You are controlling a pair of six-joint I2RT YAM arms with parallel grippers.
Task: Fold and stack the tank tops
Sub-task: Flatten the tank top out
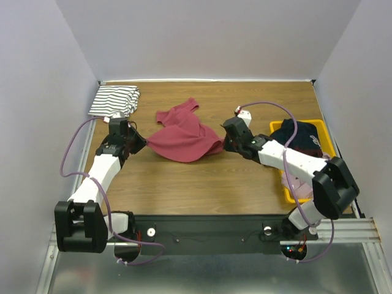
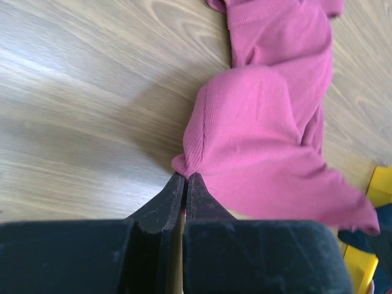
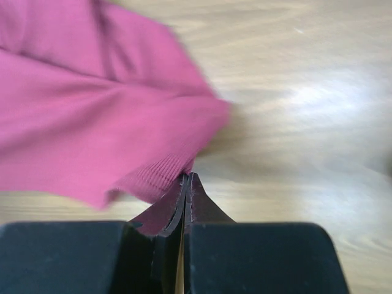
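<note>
Tank top [image 1: 184,139] in red sags along the 9-to-3 line, left gripper [image 1: 144,145] clenched on its 9 o'clock corner, right gripper [image 1: 224,146] clenched on its 3 o'clock corner.

Both arms reach inward — left hand [image 1: 144,144] and right hand [image 1: 224,146] low, each clamped tight.

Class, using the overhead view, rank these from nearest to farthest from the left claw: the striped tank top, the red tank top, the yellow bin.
1. The red tank top, mid-table, pinched in the left claw itself.
2. The striped tank top, in the back left corner.
3. The yellow bin, at the table's right edge.
</note>
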